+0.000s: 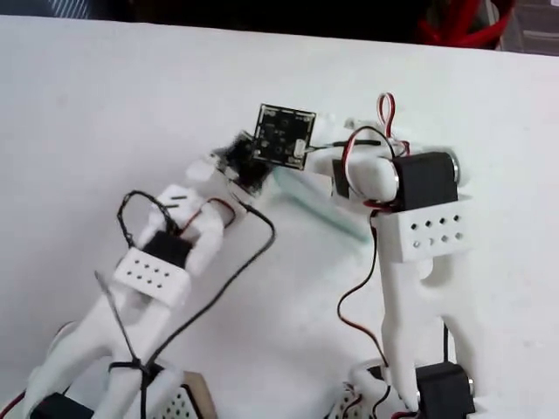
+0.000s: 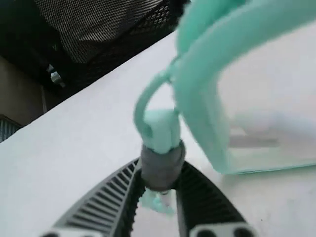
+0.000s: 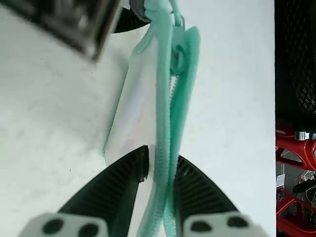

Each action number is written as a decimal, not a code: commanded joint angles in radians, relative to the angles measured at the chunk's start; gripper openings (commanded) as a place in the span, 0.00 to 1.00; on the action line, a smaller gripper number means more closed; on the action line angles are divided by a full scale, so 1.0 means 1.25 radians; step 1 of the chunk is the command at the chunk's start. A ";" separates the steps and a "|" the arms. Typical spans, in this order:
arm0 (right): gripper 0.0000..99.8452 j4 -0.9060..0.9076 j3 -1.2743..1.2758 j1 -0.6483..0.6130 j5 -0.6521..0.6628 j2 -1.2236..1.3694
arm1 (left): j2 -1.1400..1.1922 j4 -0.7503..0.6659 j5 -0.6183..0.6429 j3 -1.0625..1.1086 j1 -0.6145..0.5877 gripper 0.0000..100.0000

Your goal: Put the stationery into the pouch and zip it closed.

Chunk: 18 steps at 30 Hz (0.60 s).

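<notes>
1. One mint pouch (image 1: 306, 199) sits between two grippers over the white table (image 1: 105, 105); its contents I cannot tell.
2. Left gripper (image 2: 160, 183): jaws clamp one zipper pull (image 2: 162, 165).
3. Right gripper (image 3: 162, 160): jaws pinch the pouch's zipper edge.

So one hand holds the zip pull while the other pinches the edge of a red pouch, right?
No, the pouch is mint green, not red; the right wrist view shows it. The left hand holds the zip pull, the right hand pinches the edge.
</notes>
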 commanded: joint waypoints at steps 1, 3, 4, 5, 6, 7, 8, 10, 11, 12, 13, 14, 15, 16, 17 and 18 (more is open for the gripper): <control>0.02 0.001 0.021 0.009 0.010 0.019 | -0.007 -0.021 -0.027 -0.042 0.029 0.04; 0.02 0.002 0.021 0.009 0.010 0.019 | -0.008 -0.022 -0.017 -0.044 0.026 0.04; 0.02 0.002 0.021 0.009 0.009 0.019 | -0.008 -0.031 -0.014 -0.044 0.026 0.04; 0.02 0.002 0.021 0.009 0.007 0.019 | -0.008 -0.042 -0.014 -0.041 0.025 0.03; 0.02 0.002 0.021 0.009 0.007 0.019 | -0.008 -0.045 -0.014 -0.039 0.018 0.03; 0.02 0.002 0.021 0.009 0.005 0.019 | -0.008 -0.047 -0.014 -0.041 0.009 0.03; 0.02 0.002 0.021 0.009 0.004 0.019 | -0.009 -0.048 -0.014 -0.044 0.004 0.03; 0.02 0.003 0.022 0.009 0.004 0.019 | -0.015 -0.049 -0.014 -0.047 -0.017 0.03; 0.02 0.004 0.022 0.009 0.004 0.019 | -0.029 -0.044 -0.014 -0.052 -0.026 0.03; 0.02 0.006 0.022 0.009 0.004 0.019 | -0.047 -0.043 -0.012 -0.052 -0.036 0.03; 0.02 0.006 0.022 0.009 0.002 0.019 | -0.071 -0.042 -0.012 -0.050 -0.047 0.03; 0.02 0.006 0.022 0.009 0.001 0.019 | -0.096 -0.036 -0.011 -0.050 -0.060 0.02; 0.02 0.004 0.022 0.008 -0.010 0.017 | -0.126 -0.022 0.002 -0.053 -0.072 0.02; 0.02 0.001 0.022 0.004 -0.029 0.014 | -0.159 -0.009 0.025 -0.055 -0.082 0.02; 0.02 0.001 0.021 -0.004 -0.048 0.012 | -0.192 0.005 0.052 -0.056 -0.093 0.02; 0.02 0.001 0.021 -0.010 -0.060 0.012 | -0.225 0.015 0.075 -0.056 -0.102 0.02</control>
